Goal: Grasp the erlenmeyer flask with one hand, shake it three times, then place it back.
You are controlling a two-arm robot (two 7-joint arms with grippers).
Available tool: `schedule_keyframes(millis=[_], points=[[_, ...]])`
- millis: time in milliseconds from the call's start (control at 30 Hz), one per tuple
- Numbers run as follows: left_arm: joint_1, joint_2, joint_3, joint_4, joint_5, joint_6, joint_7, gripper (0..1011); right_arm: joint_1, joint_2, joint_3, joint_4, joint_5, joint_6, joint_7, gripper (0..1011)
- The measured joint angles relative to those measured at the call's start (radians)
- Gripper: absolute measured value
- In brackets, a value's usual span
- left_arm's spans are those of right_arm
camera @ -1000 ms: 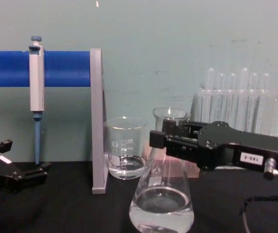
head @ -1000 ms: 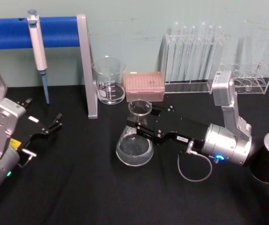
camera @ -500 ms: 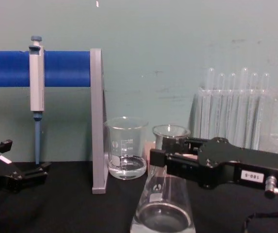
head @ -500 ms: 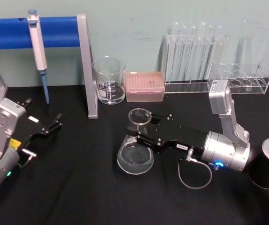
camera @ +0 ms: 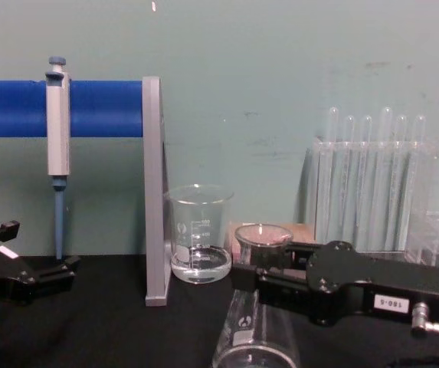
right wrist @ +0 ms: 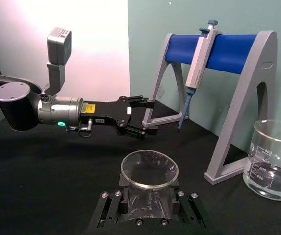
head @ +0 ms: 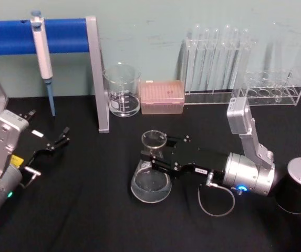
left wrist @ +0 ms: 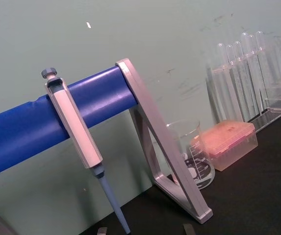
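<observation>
Black tabletop [head: 87, 220] | erlenmeyer flask [head: 150, 185] at 5 o'clock from beaker [head: 122, 90] | right gripper [head: 151, 156] clenched on its neck | left gripper [head: 60, 139] spread, idle at 9 o'clock | glass likely stiff, slick, fragile; neck suits holding

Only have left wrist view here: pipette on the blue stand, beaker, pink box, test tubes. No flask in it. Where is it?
Observer: The erlenmeyer flask is out on the black table, in front of the beaker on the robot's side.
Operator: Held or free?
Observer: Held. The right gripper is shut on its neck, just under the rim.
Operator: Upright?
Observer: Yes, chest view shows the neck vertical. The base is cut off at the bottom edge there, so I cannot tell whether it touches the table.
Operator: Left arm?
Observer: The left gripper is open at the table's left side, well apart from the flask.
</observation>
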Motion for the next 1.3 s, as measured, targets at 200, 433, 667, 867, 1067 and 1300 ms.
schedule_keyframes(millis=[200,433,667,867,1067,1300], points=[[0.000,0.000,0.000,0.000,0.000,0.000,0.000,1001,0.008,-0.010,-0.007,0.027,0.000,-0.007,0.018,449],[0.000,0.000,0.000,0.000,0.000,0.000,0.000,1001,0.013,-0.014,-0.013,0.042,0.001,-0.008,0.028,449],[0.000,0.000,0.000,0.000,0.000,0.000,0.000,1001,0.014,-0.014,-0.016,0.046,0.001,-0.001,0.028,450],[0.000,0.000,0.000,0.000,0.000,0.000,0.000,1001,0.016,-0.015,-0.019,0.050,0.000,0.006,0.028,449],[0.000,0.000,0.000,0.000,0.000,0.000,0.000,1001,0.017,-0.016,-0.021,0.055,0.000,0.011,0.029,449],[0.000,0.000,0.000,0.000,0.000,0.000,0.000,1001,0.020,-0.019,-0.024,0.062,0.002,0.017,0.029,449]])
